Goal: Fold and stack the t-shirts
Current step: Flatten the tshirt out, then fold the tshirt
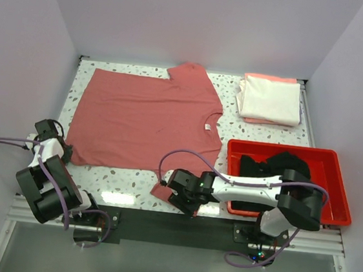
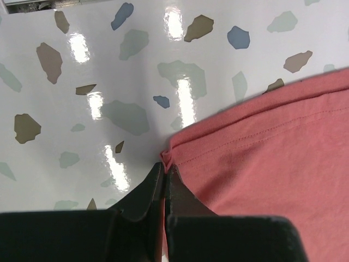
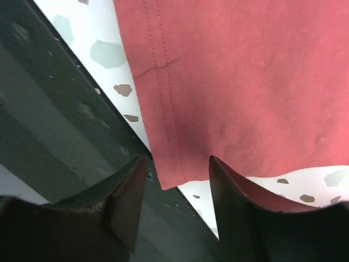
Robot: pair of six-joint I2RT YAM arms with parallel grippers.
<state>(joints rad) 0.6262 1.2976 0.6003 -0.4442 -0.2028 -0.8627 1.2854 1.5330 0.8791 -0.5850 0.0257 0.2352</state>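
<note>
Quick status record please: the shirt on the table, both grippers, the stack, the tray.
spread shirt: rose-red t-shirt, flat on the table
left gripper: shut on its near-left hem corner
right gripper: open, jaws either side of the near sleeve's corner, not pinching
stack: cream-white t-shirt folded on peach-pink t-shirt, far right
red tray: holds black t-shirt, unfolded

Robot lab booth, white walls, terrazzo table
</note>
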